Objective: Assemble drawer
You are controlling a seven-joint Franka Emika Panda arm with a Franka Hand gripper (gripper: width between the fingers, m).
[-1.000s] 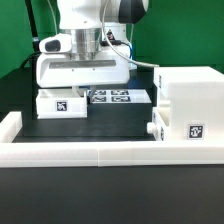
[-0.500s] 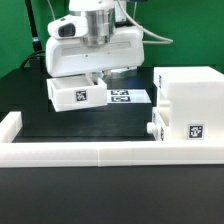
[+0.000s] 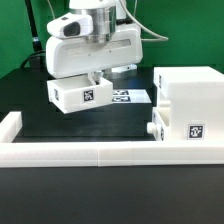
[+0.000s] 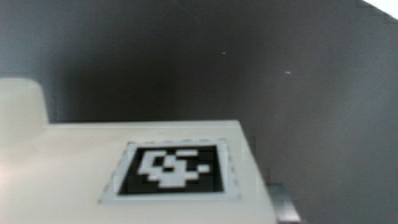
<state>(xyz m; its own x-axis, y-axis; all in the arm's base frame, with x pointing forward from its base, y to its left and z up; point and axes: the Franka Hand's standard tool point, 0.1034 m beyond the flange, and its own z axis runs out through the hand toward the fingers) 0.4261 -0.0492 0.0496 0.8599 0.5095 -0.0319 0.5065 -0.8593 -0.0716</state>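
Observation:
My gripper (image 3: 95, 78) is shut on a small white tray (image 3: 68, 96) and holds it level but turned in the air above the black table, left of the middle. The tray's square tag (image 3: 88, 96) faces the camera. The tall boxy housing (image 3: 190, 100) stands at the exterior view's right, with a tag on its front. A second small knobbed tray (image 3: 156, 129) sits at its lower left side. In the wrist view the held tray (image 4: 71, 150) and its tag (image 4: 173, 168) fill the lower part, over the dark table.
The marker board (image 3: 128, 97) lies flat on the table between the held tray and the housing. A long low white wall (image 3: 90, 152) edges the table's front, with a raised end at the left (image 3: 10, 125). A green backdrop is behind.
The gripper has risen from the table with the small tray, which now hangs level but turned. In the last half second it shifted slightly toward the exterior view's right.

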